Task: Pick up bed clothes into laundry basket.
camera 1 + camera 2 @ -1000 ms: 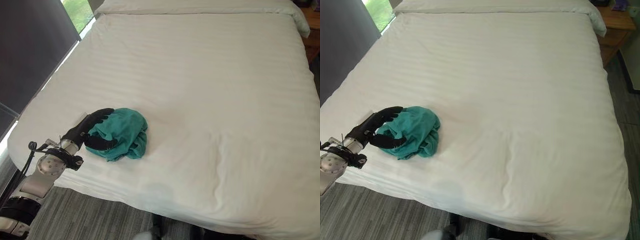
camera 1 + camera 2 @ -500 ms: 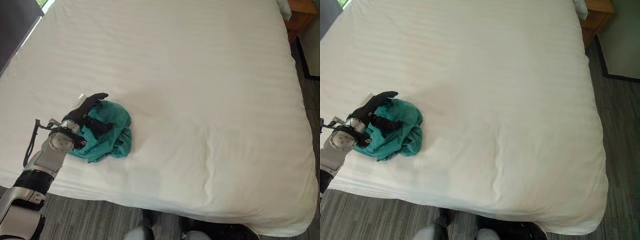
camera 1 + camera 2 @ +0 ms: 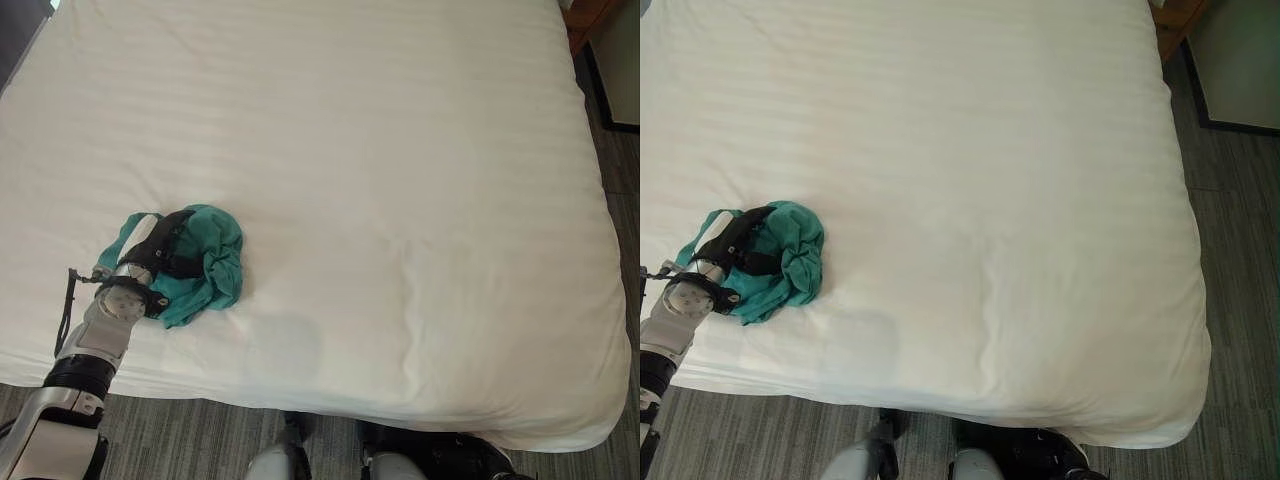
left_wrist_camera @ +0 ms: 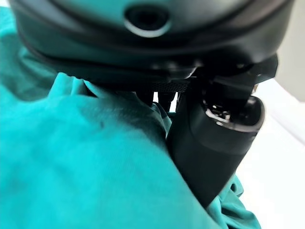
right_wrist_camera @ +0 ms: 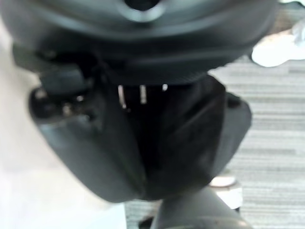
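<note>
A crumpled teal garment (image 3: 205, 265) lies on the white bed (image 3: 380, 150) near its front left edge. My left hand (image 3: 165, 250) comes in from the lower left and is open on the garment, its dark fingers sunk into the folds. The left wrist view shows the thumb (image 4: 214, 148) pressed into the teal cloth (image 4: 71, 167), which bunches against the palm. My right hand (image 5: 143, 143) hangs over grey floor in its own wrist view, fingers curled with nothing in them.
The bed's front edge (image 3: 330, 400) runs just below the garment, with grey striped floor (image 3: 1240, 260) beyond it and along the right side. A wooden nightstand (image 3: 1170, 15) stands at the back right corner.
My left hand has come down onto the teal garment, which has bunched up and shifted a little toward the arm. The head camera has swung right.
</note>
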Controlling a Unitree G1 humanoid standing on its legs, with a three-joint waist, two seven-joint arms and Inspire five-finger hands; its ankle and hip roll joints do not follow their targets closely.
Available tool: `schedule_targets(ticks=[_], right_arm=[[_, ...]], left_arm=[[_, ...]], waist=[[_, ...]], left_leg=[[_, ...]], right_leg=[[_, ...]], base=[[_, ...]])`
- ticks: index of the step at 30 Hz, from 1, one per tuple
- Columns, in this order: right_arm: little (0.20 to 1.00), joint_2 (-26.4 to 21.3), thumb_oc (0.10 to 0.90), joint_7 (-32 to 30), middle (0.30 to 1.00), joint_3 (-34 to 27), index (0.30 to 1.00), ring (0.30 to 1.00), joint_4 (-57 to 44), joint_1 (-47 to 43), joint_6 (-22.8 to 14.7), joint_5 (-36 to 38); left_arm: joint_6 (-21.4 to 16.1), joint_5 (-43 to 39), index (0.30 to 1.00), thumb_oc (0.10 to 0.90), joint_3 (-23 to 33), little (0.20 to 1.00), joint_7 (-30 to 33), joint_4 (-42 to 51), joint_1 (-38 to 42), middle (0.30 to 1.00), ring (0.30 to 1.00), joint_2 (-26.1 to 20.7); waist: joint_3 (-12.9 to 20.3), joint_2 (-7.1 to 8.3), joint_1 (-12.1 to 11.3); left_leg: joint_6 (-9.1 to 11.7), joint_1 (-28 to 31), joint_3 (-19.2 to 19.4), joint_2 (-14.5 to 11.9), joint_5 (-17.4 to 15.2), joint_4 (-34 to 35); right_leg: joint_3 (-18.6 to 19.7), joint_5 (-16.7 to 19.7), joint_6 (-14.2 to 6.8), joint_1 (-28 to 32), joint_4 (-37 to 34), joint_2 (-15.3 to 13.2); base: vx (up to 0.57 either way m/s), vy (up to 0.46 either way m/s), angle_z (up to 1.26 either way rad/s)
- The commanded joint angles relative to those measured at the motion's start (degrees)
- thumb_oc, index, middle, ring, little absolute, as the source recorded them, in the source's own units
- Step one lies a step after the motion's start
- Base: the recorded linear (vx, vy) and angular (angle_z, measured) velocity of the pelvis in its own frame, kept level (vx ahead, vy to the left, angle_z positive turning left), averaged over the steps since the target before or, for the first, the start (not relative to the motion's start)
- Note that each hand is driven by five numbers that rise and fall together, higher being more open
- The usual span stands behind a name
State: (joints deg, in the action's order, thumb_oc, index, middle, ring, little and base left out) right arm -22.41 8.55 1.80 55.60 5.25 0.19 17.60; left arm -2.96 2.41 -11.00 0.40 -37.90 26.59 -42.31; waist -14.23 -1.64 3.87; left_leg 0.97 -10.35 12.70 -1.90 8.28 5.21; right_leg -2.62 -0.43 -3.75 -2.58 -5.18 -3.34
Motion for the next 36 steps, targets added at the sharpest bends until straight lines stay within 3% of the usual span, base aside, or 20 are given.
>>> schedule_targets(ticks=[1, 4, 5, 7, 11, 12, 14, 15, 17, 18, 19, 22, 24, 25, 26, 29, 34, 36], right_arm=[[0.300, -4.9, 0.400, -0.1, 0.300, -0.1, 0.300, 0.300, -0.4, 0.9, -0.9, -2.1], [0.300, -6.1, 0.400, -0.8, 0.300, 0.0, 0.300, 0.300, 0.0, 0.3, -1.2, -3.6], [0.300, -7.2, 0.400, -1.4, 0.300, -1.1, 0.300, 0.300, -0.5, 0.3, -1.5, -4.0], [0.300, -7.8, 0.400, -1.4, 0.300, -1.8, 0.300, 0.300, 0.3, 0.4, -1.7, -4.0], [0.300, -8.9, 0.400, -1.4, 0.300, -2.8, 0.300, 0.300, 4.2, 0.3, -1.5, -5.3], [0.300, -9.4, 0.400, -1.3, 0.300, -4.5, 0.300, 0.300, 4.4, 0.7, -1.7, -4.7], [0.300, -9.5, 0.400, -1.4, 0.300, -5.6, 0.300, 0.300, 2.7, 0.9, -2.1, -3.4], [0.300, -9.7, 0.400, -1.7, 0.300, -8.0, 0.300, 0.300, -4.1, 1.4, -3.3, 0.3], [0.300, -9.7, 0.400, -2.2, 0.300, -8.9, 0.300, 0.300, -8.6, 1.8, -4.2, 1.3], [0.300, -9.9, 0.400, -2.9, 0.300, -10.9, 0.300, 0.300, -18.5, 2.4, -5.7, 3.4], [0.300, -9.9, 0.400, -2.9, 0.300, -11.0, 0.300, 0.300, -18.6, 2.6, -5.6, 3.4], [0.300, -9.9, 0.400, -2.7, 0.300, -14.3, 0.300, 0.300, -35.8, 3.9, -7.1, 5.4], [0.300, -8.8, 0.400, -2.9, 0.300, -15.2, 0.300, 0.300, -43.6, 4.0, -7.9, 6.4], [0.300, -7.7, 0.400, -2.6, 0.300, -16.3, 0.300, 0.300, -53.2, 4.1, -9.0, 6.9], [0.300, -7.6, 0.400, -2.7, 0.300, -16.3, 0.300, 0.300, -53.3, 4.1, -9.0, 6.9], [0.300, -5.3, 0.400, 0.0, 0.300, -17.6, 0.300, 0.300, -68.2, 5.0, -9.9, 8.9], [0.300, -4.2, 0.400, 1.6, 0.300, -17.6, 0.300, 0.300, -76.0, 6.0, -10.0, 8.2], [0.300, -3.3, 0.400, 2.2, 0.300, -16.2, 0.300, 0.300, -79.3, 6.1, -10.0, 8.6]], left_arm=[[3.1, 6.1, 0.300, 0.400, -8.7, 0.300, -6.5, -10.6, -9.2, 0.300, 0.300, 9.7], [2.9, 8.1, 0.300, 0.400, -9.4, 0.300, -6.3, -13.3, -12.0, 0.300, 0.300, 13.2], [2.7, 5.8, 0.300, 0.400, -8.0, 0.300, -6.8, -15.6, -16.2, 0.300, 0.300, 17.5], [2.5, 5.1, 0.300, 0.400, -7.8, 0.300, -7.0, -15.7, -17.6, 0.300, 0.300, 18.6], [1.7, 1.6, 0.300, 0.400, -6.6, 0.300, -7.2, -11.9, -19.4, 0.300, 0.300, 18.5], [0.3, -3.6, 0.300, 0.400, -4.6, 0.300, -7.4, -5.5, -19.5, 0.300, 0.300, 16.6], [-0.4, -7.5, 0.300, 0.400, -2.8, 0.300, -6.5, -1.6, -19.8, 0.300, 0.300, 15.6], [-1.6, -12.6, 0.300, 0.400, -0.7, 0.300, -5.7, 5.9, -20.1, 0.300, 0.300, 14.3], [-2.2, -15.3, 0.300, 0.400, 0.6, 0.300, -4.9, 9.8, -20.0, 0.300, 0.300, 13.7], [-3.5, -20.5, 0.300, 0.400, 2.7, 0.300, -4.6, 15.8, -19.5, 0.300, 0.300, 13.2], [-3.5, -20.5, 0.300, 0.400, 2.6, 0.300, -4.6, 15.9, -19.5, 0.300, 0.300, 13.1], [-4.8, -27.3, 0.300, 0.400, 6.0, 0.300, -4.1, 23.7, -19.8, 0.300, 0.300, 13.8], [-5.5, -27.6, 0.300, 0.400, 7.3, 0.300, -3.3, 29.0, -20.0, 0.300, 0.300, 14.2], [-6.2, -28.0, 0.300, 0.400, 8.1, 0.300, -3.4, 33.1, -20.4, 0.300, 0.300, 15.1], [-6.2, -28.0, 0.300, 0.400, 8.1, 0.300, -3.4, 33.2, -20.4, 0.300, 0.300, 15.1], [-6.3, -29.7, 0.300, 0.400, 9.4, 0.300, -5.3, 39.9, -24.2, 0.300, 0.300, 17.0], [-5.6, -29.8, 0.300, 0.400, 9.0, 0.300, -8.0, 44.0, -28.7, 0.300, 0.300, 18.2], [-4.9, -33.6, 0.300, 0.400, 7.4, 0.300, -8.8, 44.3, -31.1, 0.300, 0.300, 20.4]], waist=[[0.6, 0.31, 0.1], [0.8, 0.17, 0.3], [1.2, 0.08, 0.6], [1.3, 0.10, 0.5], [2.8, 0.25, 0.3], [3.6, 0.29, -0.1], [3.6, 0.40, -0.1], [4.1, 0.52, -0.1], [4.3, 0.62, -0.2], [5.0, 0.72, -0.3], [5.1, 0.72, -0.3], [5.9, 0.84, -0.1], [6.7, 0.84, -0.2], [7.2, 0.93, -0.3], [7.2, 0.93, -0.3], [8.0, 1.18, -0.6], [8.9, 1.33, -0.9], [9.2, 1.31, -1.1]], left_leg=[[4.4, 4.0, 2.0, -2.3, -4.1, -0.2], [4.2, 4.8, 2.5, -2.3, -4.6, -0.2], [3.8, 6.1, 3.4, -2.3, -5.1, -0.2], [3.7, 6.8, 3.7, -2.3, -5.4, -0.2], [3.6, 8.7, 3.7, -2.4, -6.0, -0.2], [3.6, 9.2, 3.3, -2.4, -6.0, -0.2], [3.7, 9.6, 2.8, -2.3, -6.1, -0.2], [3.8, 9.9, 2.3, -2.4, -6.0, -0.2], [3.9, 10.0, 2.1, -2.4, -5.9, -0.2], [4.0, 10.2, 1.8, -2.6, -5.7, -0.2], [4.0, 10.2, 1.8, -2.6, -5.7, -0.2], [4.0, 10.9, 1.3, -2.5, -5.8, -0.2], [4.0, 10.8, 0.9, -2.5, -5.6, -0.2], [4.0, 10.9, 0.4, -2.5, -5.5, -0.2], [4.0, 10.9, 0.4, -2.5, -5.5, -0.2], [4.2, 11.2, -0.3, -2.5, -5.2, -0.2], [4.3, 11.3, -1.1, -2.5, -4.9, -0.2], [4.3, 11.3, -1.4, -2.6, -4.6, -0.2]], right_leg=[[-0.9, 2.9, -7.2, -0.1, 0.8, -5.8], [-0.3, 2.6, -7.2, -0.1, 1.3, -5.7], [0.7, 2.3, -7.0, 0.1, 1.8, -5.6], [1.0, 2.1, -6.9, 0.4, 1.9, -5.5], [0.8, 1.3, -6.7, 2.0, 2.1, -5.4], [0.1, 0.9, -6.5, 2.9, 2.0, -5.4], [-0.4, 0.5, -6.6, 3.8, 1.8, -5.5], [-1.0, 0.1, -6.4, 4.4, 1.8, -5.5], [-1.2, 0.0, -6.3, 4.9, 1.7, -5.5], [-1.5, -0.1, -6.1, 5.4, 1.6, -5.4], [-1.5, -0.1, -6.1, 5.4, 1.6, -5.4], [-2.1, -0.5, -5.9, 6.6, 1.7, -5.6], [-2.3, -0.7, -5.5, 6.7, 1.9, -5.5], [-2.4, -1.0, -5.2, 7.3, 2.2, -5.4], [-2.4, -1.0, -5.2, 7.2, 2.2, -5.4], [-2.5, -1.4, -4.6, 8.4, 1.8, -5.0], [-2.8, -1.6, -4.3, 9.3, 1.4, -4.7], [-2.9, -1.6, -4.1, 9.3, 1.6, -4.5]], base=[[0.03, 0.050, -0.18], [0.03, 0.043, -0.21], [0.04, 0.045, -0.19], [0.04, 0.030, -0.31], [0.04, -0.010, -0.17], [0.00, 0.000, 0.00], [-0.01, -0.034, 0.03], [-0.02, -0.035, 0.13], [-0.03, -0.030, 0.25], [-0.02, -0.029, 0.21], [-0.03, -0.028, 0.14], [-0.01, -0.015, 0.04], [-0.02, -0.047, 0.07], [-0.02, -0.044, 0.00], [-0.02, -0.045, 0.03], [-0.02, -0.050, 0.04], [-0.02, -0.040, 0.07], [-0.04, -0.054, 0.12]])
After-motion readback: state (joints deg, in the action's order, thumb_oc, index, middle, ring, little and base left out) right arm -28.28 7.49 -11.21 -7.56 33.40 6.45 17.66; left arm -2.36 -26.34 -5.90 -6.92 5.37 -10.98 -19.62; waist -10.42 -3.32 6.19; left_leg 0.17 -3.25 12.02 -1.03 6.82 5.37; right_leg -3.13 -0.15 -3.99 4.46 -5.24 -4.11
